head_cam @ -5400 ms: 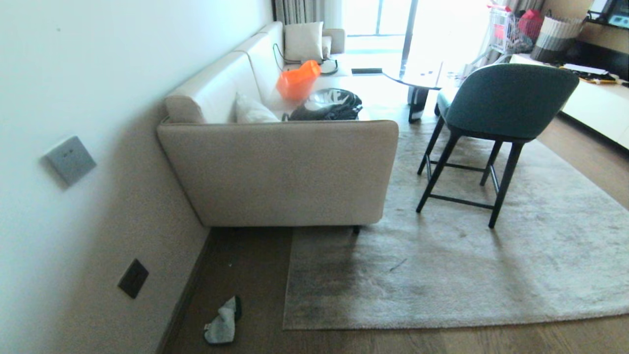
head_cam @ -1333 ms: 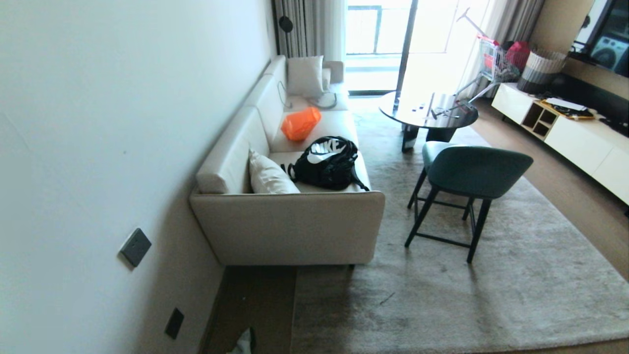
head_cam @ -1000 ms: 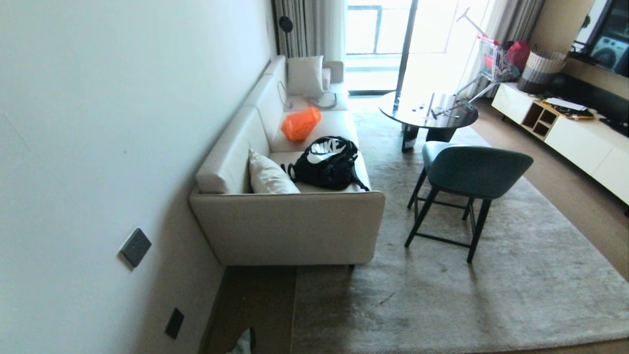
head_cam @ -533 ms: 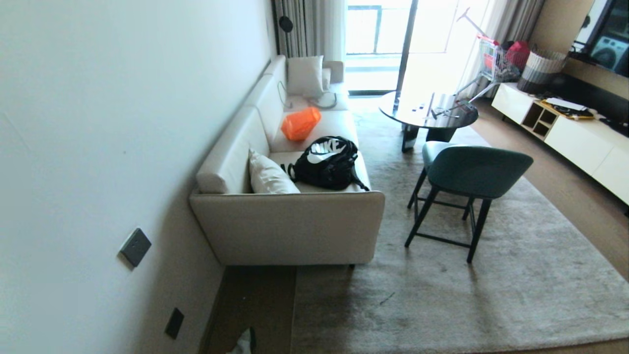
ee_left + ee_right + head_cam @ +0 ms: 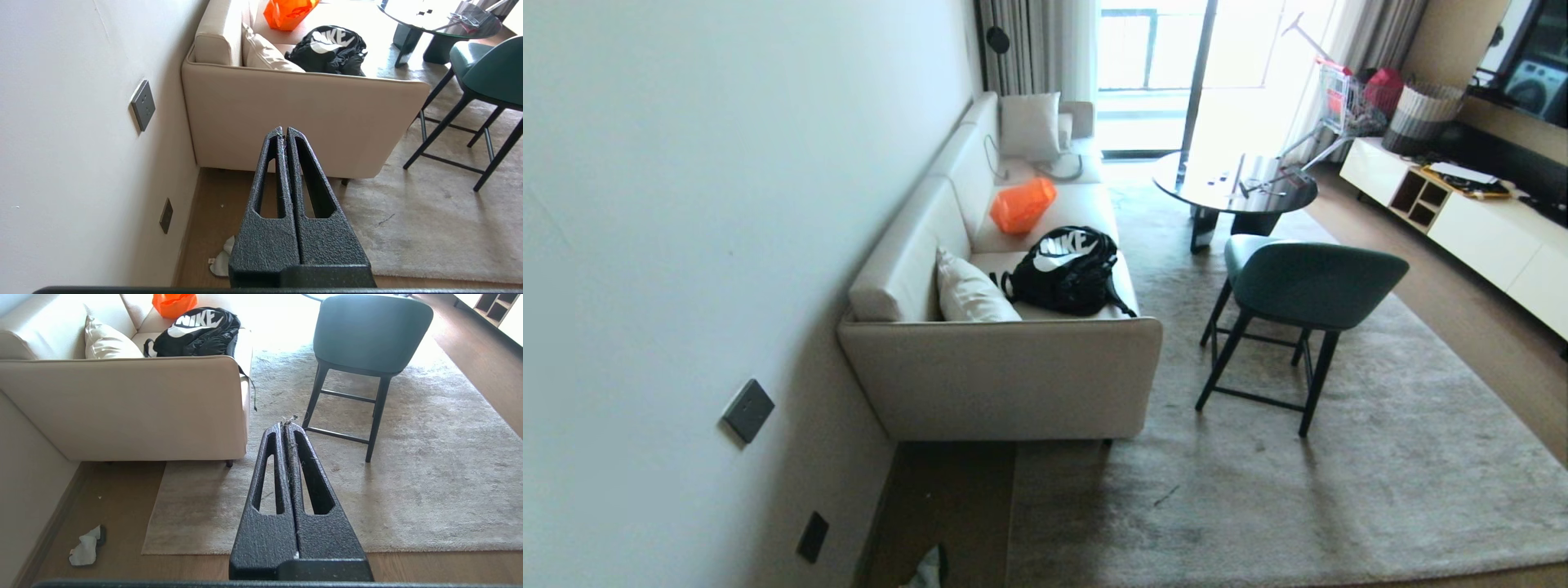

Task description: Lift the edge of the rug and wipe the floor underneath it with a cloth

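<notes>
The grey-beige rug [image 5: 1258, 506] lies flat in front of the sofa. The rug edge [image 5: 157, 506] runs straight to a square corner [image 5: 144, 551] on the brown wood floor [image 5: 114, 498]. The crumpled pale cloth [image 5: 86, 547] lies on the floor near the wall, apart from the rug; it also shows in the head view as the cloth [image 5: 929, 569] and in the left wrist view as the cloth [image 5: 222, 259]. My left gripper [image 5: 284, 130] and right gripper [image 5: 284, 424] hang high above the floor, both shut and holding nothing. Neither arm shows in the head view.
A beige sofa [image 5: 1005, 376] stands against the wall with a black backpack [image 5: 1066, 269] and an orange bag [image 5: 1023, 204] on it. On the rug stand a green chair [image 5: 1298, 286] and a round dark table [image 5: 1233, 184]. A white cabinet [image 5: 1486, 229] lines the right side.
Since the earliest frame the whole head view has shifted: the camera looks from higher up and the cloth sits at the bottom edge. Over the last second nothing has moved.
</notes>
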You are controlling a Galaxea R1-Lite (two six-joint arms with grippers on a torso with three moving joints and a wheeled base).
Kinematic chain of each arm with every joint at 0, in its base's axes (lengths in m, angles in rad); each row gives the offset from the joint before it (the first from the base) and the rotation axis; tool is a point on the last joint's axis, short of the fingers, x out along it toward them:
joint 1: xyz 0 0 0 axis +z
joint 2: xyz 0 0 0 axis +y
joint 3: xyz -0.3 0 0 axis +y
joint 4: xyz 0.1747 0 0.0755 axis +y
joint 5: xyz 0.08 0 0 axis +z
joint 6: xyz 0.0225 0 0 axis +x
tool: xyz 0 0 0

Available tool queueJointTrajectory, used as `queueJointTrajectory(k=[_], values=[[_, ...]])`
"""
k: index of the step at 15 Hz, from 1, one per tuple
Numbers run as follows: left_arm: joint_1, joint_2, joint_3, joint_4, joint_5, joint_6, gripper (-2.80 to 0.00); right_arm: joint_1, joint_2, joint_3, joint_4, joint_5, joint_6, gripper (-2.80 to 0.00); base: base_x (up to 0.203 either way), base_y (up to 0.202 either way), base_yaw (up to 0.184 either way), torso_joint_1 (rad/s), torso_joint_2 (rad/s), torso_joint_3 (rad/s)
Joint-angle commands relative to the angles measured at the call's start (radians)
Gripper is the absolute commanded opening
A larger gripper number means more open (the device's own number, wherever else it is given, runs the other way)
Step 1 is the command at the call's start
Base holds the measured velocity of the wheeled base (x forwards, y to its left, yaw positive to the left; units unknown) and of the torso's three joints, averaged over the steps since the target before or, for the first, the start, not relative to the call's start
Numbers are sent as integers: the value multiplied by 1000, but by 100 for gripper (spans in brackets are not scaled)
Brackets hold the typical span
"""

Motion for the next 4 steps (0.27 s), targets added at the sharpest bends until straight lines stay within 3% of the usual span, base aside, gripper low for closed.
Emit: queueJointTrajectory(k=[1, 4], values=[[0, 0, 1, 0, 0, -1, -280, 0, 1, 1, 0, 0, -1, -280, 0, 0, 0, 0, 0, 0], [0, 0, 1, 0, 0, -1, -280, 0, 1, 1, 0, 0, -1, -280, 0, 0, 0, 0, 0, 0]])
